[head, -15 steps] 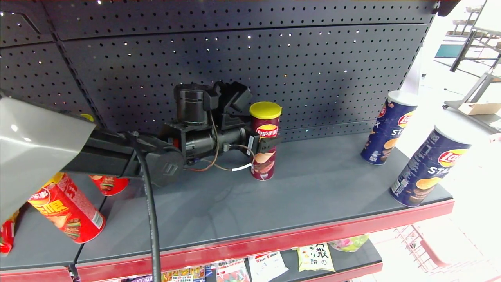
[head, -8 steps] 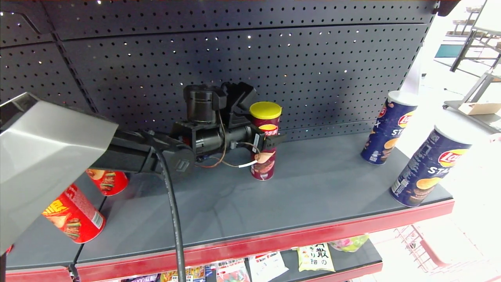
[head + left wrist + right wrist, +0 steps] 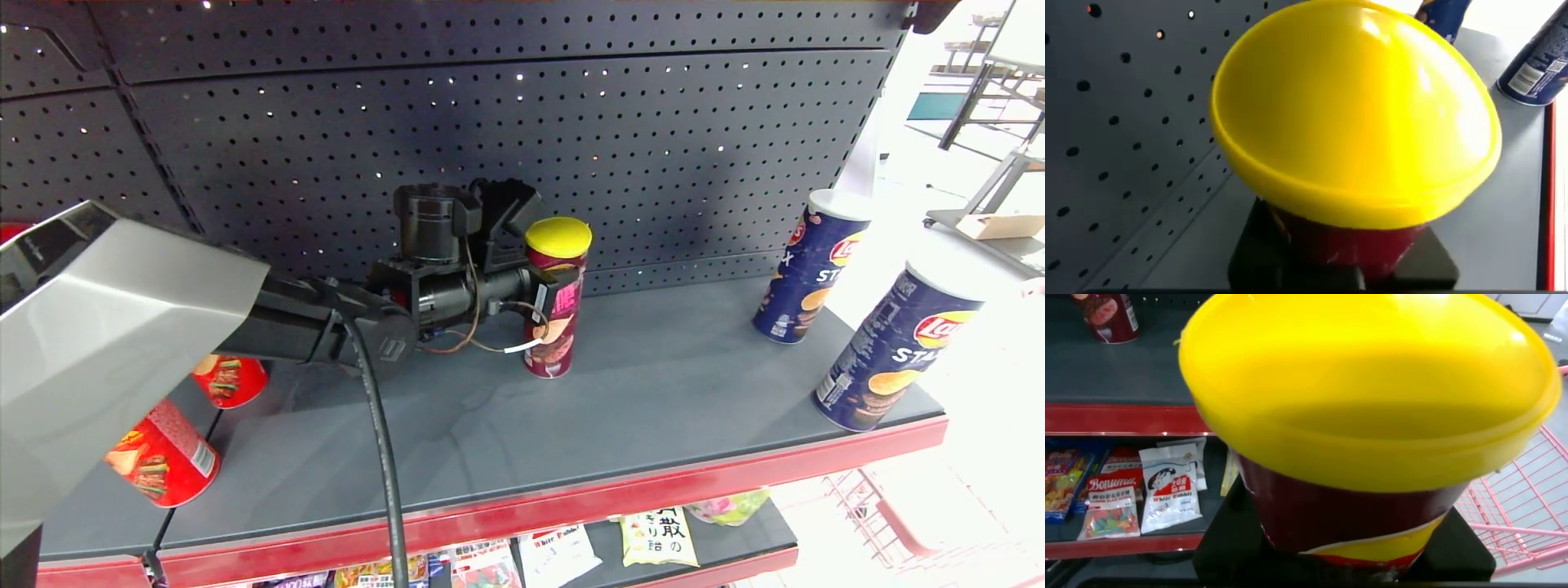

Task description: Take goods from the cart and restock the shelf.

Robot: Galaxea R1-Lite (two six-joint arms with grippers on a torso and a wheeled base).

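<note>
A maroon chip can [image 3: 555, 335] with a yellow lid [image 3: 558, 237] stands on the grey shelf [image 3: 669, 384] near the pegboard back, leaning a little. My left gripper [image 3: 562, 296] is shut on its upper half from the left side. The left wrist view looks down on that lid [image 3: 1355, 114], with black pads [image 3: 1266, 253] against the can below it. My right gripper [image 3: 1343, 551] is shut on a second yellow-lidded maroon can [image 3: 1372, 400], held out in front of the shelf's red front edge [image 3: 1127, 416].
Two blue cans [image 3: 808, 265] [image 3: 894, 355] stand at the shelf's right end. Two red cans [image 3: 163, 453] [image 3: 229, 380] stand at the left, behind my left arm. Snack bags [image 3: 563, 551] lie on the lower shelf. A pink cart [image 3: 882, 514] is at the lower right.
My left arm has pushed farther right along the shelf. The maroon can has gone from upright to leaning, its label turned and its lid tipped toward the camera; its base stays put.
</note>
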